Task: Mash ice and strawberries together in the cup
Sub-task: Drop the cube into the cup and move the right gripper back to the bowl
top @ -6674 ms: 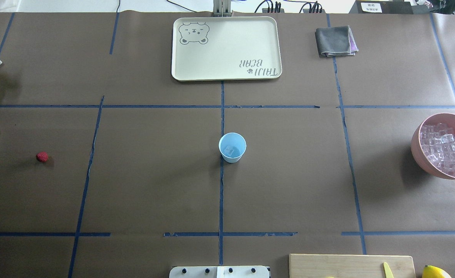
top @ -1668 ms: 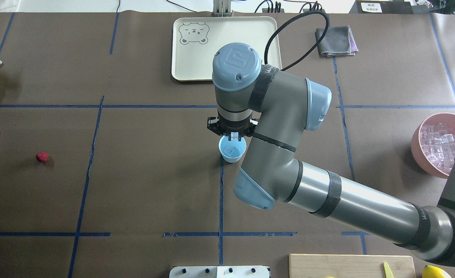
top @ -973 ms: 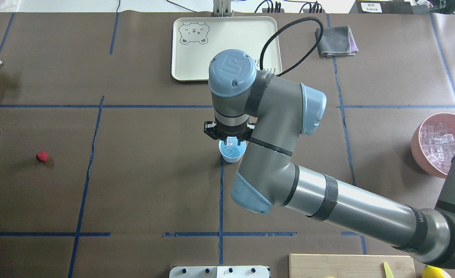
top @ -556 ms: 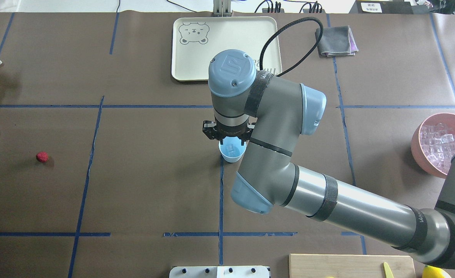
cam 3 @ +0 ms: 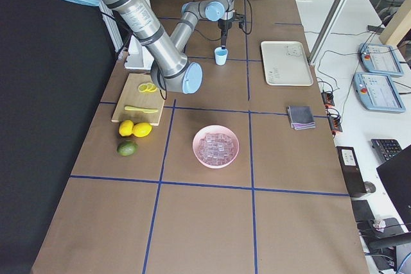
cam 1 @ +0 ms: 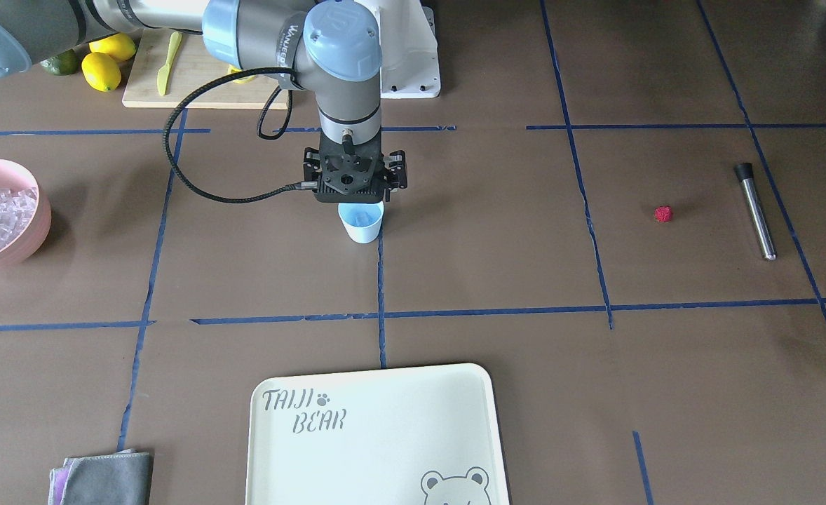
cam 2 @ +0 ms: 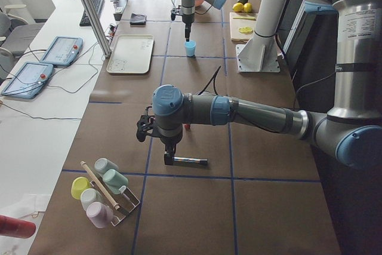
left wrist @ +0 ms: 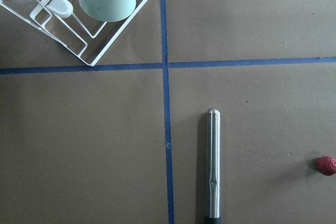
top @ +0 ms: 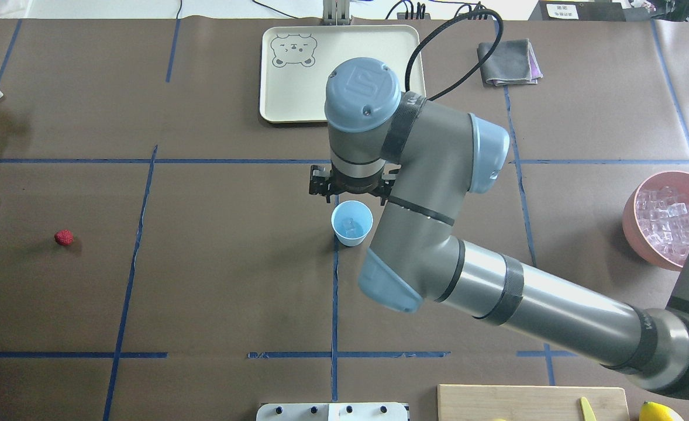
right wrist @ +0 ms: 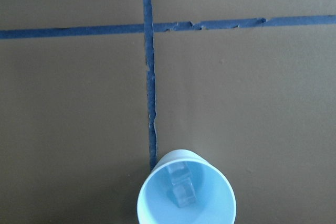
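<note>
Finds the cup [top: 351, 222] upright at the centre of the surface, on a tape line, within reach of either arm and open to whatever drops from above. Shows a couple of clear cubes of ice [right wrist: 182, 184] on its bottom, with the bulk heaped in the pink bowl [top: 630, 225] by the right edge.

Places the right gripper [cam 1: 358, 196] pointing straight down just above the cup, set a little toward the far edge and clear of the rim. Shows it wide open. Sees nothing held in it. Reads as a pose for dropping ice in from above, not for grasping the cup.

Puts the strawberry [top: 63, 237] bare on the surface near the left edge, well apart from the cup and not yet in it. Lays the muddler [cam 1: 755, 210] flat just beside it, closer to that edge.

Sets the left gripper [cam 2: 169, 156] well above one end of the muddler. Shows only from the side camera, touching nothing, but cannot tell its opening. Looks staged to fetch berry or muddler while the other arm handles ice. Judges the mashing not begun.
</note>
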`<state>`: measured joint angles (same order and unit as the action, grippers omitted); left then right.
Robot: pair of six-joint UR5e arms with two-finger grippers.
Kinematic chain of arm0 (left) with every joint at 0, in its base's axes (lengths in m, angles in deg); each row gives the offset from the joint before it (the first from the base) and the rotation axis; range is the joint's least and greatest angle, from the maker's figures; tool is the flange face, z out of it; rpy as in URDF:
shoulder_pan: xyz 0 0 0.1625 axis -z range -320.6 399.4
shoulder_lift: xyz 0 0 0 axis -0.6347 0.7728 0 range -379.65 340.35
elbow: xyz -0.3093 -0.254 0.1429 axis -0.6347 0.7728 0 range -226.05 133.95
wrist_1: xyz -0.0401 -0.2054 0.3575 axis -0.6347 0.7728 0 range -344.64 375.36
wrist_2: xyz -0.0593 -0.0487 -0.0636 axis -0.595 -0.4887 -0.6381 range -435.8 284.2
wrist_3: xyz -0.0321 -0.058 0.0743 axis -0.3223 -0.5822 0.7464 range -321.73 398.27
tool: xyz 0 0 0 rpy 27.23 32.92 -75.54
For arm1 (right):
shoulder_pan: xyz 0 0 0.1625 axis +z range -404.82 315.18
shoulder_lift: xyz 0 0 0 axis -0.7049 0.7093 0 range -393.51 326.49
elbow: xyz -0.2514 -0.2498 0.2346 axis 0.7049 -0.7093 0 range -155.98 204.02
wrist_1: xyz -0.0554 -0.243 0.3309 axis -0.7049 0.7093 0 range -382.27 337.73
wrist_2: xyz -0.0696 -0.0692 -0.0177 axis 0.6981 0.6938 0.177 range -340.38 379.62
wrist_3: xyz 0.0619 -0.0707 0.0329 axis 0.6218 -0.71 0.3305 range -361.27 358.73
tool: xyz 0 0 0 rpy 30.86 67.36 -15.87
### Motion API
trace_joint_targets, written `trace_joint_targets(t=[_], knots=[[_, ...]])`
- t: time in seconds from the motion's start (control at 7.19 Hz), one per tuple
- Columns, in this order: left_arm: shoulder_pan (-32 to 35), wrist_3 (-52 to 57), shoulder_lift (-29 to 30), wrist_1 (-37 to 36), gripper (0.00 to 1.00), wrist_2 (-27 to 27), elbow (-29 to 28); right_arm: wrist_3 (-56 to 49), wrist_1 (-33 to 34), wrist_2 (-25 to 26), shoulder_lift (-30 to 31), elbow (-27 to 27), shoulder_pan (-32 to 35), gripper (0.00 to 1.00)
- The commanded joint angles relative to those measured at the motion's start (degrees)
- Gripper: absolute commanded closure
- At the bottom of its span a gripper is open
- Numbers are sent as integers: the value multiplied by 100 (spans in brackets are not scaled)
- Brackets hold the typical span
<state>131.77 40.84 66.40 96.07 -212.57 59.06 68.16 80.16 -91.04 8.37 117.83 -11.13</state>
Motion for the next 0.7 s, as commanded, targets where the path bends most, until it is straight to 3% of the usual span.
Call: trace_joint_targets(t=[0.0, 0.14, 0.28, 0.56], knots=[[0, -2, 9, -3, 0, 2, 35, -252, -13, -314, 834, 626, 810, 1], [0, -2, 9, -11, 0, 2, 87, -785, -4, -289, 1431, 1291, 1032, 1], [0, -2, 9, -12, 0, 2, 105, -842, -13, -359, 1776, 1524, 1321, 1], [0, -46, 0, -12, 0, 2, 219, -2058, -40, -1399, 2987, 2218, 2477, 1]])
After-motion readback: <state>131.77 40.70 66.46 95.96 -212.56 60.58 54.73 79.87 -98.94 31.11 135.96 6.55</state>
